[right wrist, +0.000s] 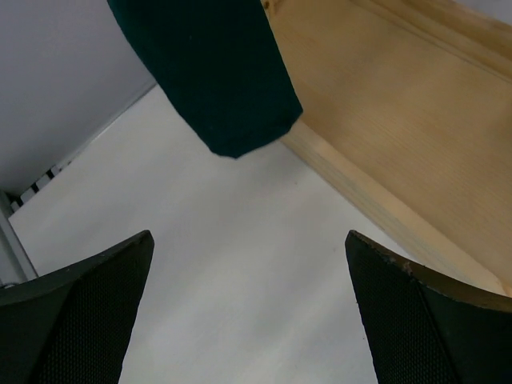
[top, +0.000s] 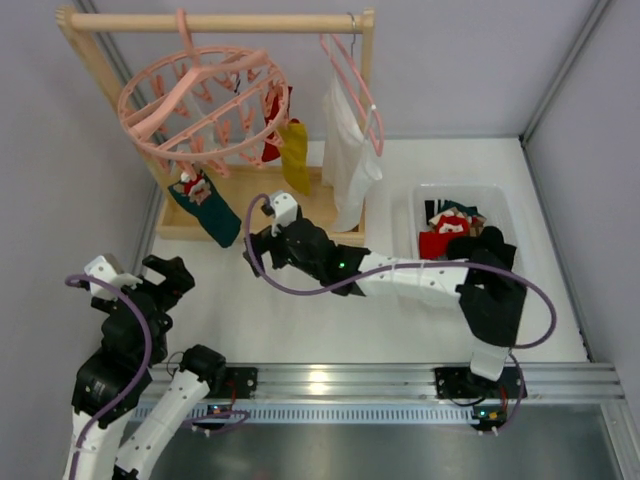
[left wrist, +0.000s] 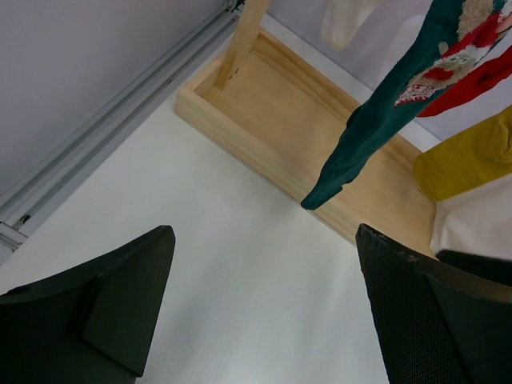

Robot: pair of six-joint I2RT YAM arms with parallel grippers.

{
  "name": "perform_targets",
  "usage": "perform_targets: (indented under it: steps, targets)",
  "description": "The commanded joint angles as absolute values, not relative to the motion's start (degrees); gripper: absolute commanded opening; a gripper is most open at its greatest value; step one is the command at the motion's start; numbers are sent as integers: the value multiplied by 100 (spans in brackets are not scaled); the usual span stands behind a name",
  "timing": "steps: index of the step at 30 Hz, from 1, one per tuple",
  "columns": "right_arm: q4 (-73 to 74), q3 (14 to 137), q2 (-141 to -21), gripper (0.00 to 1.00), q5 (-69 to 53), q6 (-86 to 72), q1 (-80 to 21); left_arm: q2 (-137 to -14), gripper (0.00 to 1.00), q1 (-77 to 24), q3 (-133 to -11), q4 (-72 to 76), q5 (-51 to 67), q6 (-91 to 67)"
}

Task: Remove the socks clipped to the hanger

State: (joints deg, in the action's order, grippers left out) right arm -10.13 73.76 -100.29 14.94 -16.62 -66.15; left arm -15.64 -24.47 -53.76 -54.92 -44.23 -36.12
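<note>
The round pink peg hanger hangs from the wooden rack's top bar. A dark teal sock with a red-white pattern is clipped at its near side, and a mustard yellow sock and a red sock at its right. The teal sock also shows in the left wrist view and the right wrist view. My right gripper is open and empty, just right of and below the teal sock's toe. My left gripper is open and empty, low at the left.
The wooden rack's base lies under the socks. A plain pink clothes hanger with a white garment hangs at the rack's right. A clear bin at the right holds several socks. Grey walls close in left and right.
</note>
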Motion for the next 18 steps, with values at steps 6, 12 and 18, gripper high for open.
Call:
perform_targets:
  steps: [6, 12, 18]
  targets:
    - [-1669, 9526, -11759, 99, 1591, -1249, -6697, -1547, 98, -2443, -5353, -5361, -4456, -3648]
    - [-1890, 10545, -12664, 99, 1564, -730, -6689, -1416, 98, -2443, -5335, -5291, -4360, -3586]
    - [-1740, 11811, -13675, 99, 1907, -299, -6688, -1371, 98, -2443, -5300, -5186, -4210, -3463]
